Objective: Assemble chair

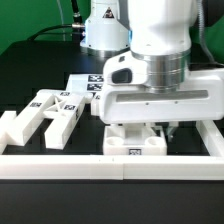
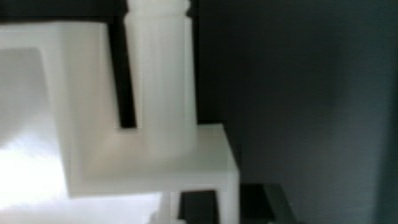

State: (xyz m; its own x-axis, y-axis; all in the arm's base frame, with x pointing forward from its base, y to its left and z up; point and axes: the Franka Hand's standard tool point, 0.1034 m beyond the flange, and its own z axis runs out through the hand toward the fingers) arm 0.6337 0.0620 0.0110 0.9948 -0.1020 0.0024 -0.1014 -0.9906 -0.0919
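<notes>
Border rail [image 1: 110, 166] in front of chair part [image 1: 135, 149], gripper [image 1: 152, 128] fingertips indistinct

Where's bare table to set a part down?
Bare table between the loose chair parts and the block under the claw, along the front rail. More on the exterior view's left of the marker board. Crowded under the claw.

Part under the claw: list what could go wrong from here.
1. The claw is shut low over the part, and the pictures do not show a firm grip; it may slip on lifting.
2. The part sits close to the rail; a push toward it could jam the part there.
3. Loose parts lie close on the exterior view's left; a sideways swing could knock them.
</notes>
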